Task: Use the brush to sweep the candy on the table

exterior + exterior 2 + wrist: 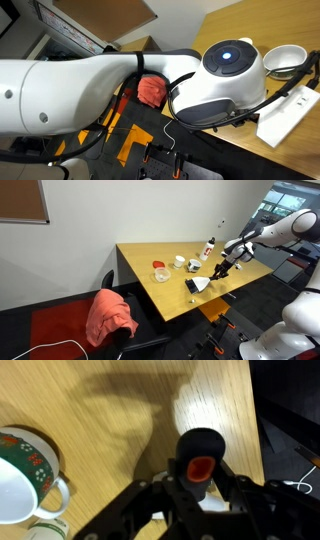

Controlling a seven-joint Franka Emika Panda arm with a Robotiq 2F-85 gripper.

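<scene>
The table (140, 262) was a large light-brown wooden top with a smooth, plain grain, set in an office-like room with a white wall, a dark floor, a corkboard (20, 200) in the upper corner and a window (290, 200) at the far side. A red-orange cloth (108, 315) was draped over a black chair just in front of the table. In an exterior view a white bowl (285, 60) and the white head of the brush showed against the wood beyond the arm's bulky white joints.

A white bottle (208, 248) with a black cap stood near the far edge, its label too small to read. The mug (25, 470) in the wrist view bore a green and red festive pattern with no legible words.

The gripper (222, 270) was closed around the black handle of the brush (200, 283), whose pale head sat low at the table surface, below and to one side of the claw. In the wrist view the fingers (232, 485) flanked that handle, whose end showed a red inset. The candy was too small to make out with certainty in any view.
</scene>
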